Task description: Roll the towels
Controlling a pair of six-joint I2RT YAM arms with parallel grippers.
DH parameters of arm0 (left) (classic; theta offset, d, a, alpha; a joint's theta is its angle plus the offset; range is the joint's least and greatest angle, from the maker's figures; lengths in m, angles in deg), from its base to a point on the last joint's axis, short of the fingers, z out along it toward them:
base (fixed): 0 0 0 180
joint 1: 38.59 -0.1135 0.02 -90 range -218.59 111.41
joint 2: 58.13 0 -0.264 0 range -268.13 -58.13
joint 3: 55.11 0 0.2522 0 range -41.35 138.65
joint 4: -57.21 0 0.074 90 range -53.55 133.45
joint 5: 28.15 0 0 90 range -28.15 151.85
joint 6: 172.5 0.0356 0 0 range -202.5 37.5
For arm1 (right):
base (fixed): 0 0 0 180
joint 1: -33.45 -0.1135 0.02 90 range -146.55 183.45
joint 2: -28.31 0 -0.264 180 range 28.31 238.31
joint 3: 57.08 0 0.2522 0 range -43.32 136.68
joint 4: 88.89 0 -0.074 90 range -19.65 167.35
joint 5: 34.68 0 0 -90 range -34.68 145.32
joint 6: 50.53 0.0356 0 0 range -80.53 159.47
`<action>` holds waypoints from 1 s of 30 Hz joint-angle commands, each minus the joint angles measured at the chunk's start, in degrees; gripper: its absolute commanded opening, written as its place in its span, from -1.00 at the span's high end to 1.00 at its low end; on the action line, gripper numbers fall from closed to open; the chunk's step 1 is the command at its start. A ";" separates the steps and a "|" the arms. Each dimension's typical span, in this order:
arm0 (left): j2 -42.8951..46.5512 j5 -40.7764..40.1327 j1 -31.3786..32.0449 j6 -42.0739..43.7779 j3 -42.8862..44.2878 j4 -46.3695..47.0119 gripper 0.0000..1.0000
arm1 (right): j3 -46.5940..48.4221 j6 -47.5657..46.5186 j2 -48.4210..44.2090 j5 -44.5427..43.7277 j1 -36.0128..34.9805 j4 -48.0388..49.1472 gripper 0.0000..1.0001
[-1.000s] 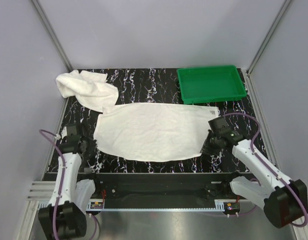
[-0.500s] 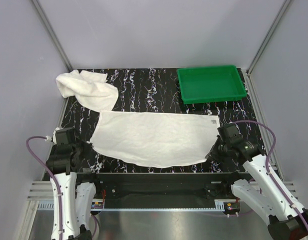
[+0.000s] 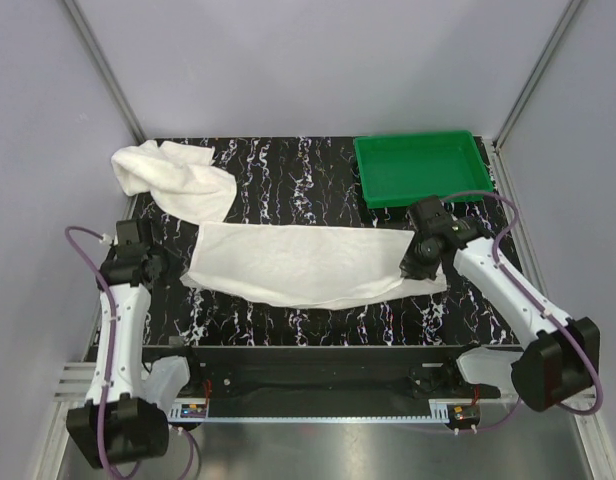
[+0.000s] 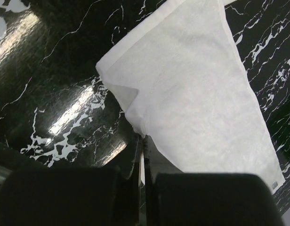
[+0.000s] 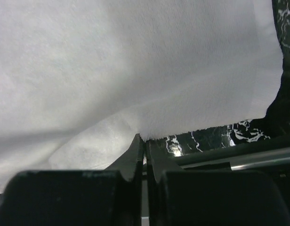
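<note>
Left gripper (image 3: 171, 272) is clamped tight on the near-left corner of the flat towel (image 3: 298, 262); in the wrist view a thin sliver of white cloth runs down between the closed fingers (image 4: 128, 160); the rest of the sheet fans out ahead of them and off to their right over the black marbled table (image 4: 51, 94); a small flap is turned over just ahead of the fingertips. Right gripper (image 3: 410, 270) is pinched shut as well, the cloth's edge caught right at its fingertips (image 5: 134, 151); towel fills nearly everything ahead of them, bare table showing only to their right. Between the two pinches the towel runs as one long band. The crumpled towel (image 3: 173, 180) sits well beyond the left fingers; the green tray (image 3: 424, 170) lies just beyond the right ones.
</note>
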State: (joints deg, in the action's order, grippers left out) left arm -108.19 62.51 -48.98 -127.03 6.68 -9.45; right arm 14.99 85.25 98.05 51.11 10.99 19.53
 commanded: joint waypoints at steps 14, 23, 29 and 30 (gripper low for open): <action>-27.79 -0.14 1.25 3.66 16.02 14.76 1.00 | 12.10 -10.09 20.96 -5.73 6.28 8.95 1.00; -40.55 -2.86 4.33 5.86 23.86 14.41 1.00 | 14.11 -13.43 25.09 -4.06 11.47 10.89 1.00; -45.73 -4.09 5.12 5.25 26.23 14.32 1.00 | 17.37 -14.84 30.81 -3.26 11.56 11.33 1.00; -46.87 -4.18 5.21 5.07 26.58 14.32 1.00 | 18.15 -15.36 32.29 -3.52 11.65 11.33 1.00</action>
State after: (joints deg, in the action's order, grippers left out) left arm -153.37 61.16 -43.85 -122.57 30.05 3.03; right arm 30.20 72.18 127.88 48.57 22.16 29.93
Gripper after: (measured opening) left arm 0.023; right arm 0.047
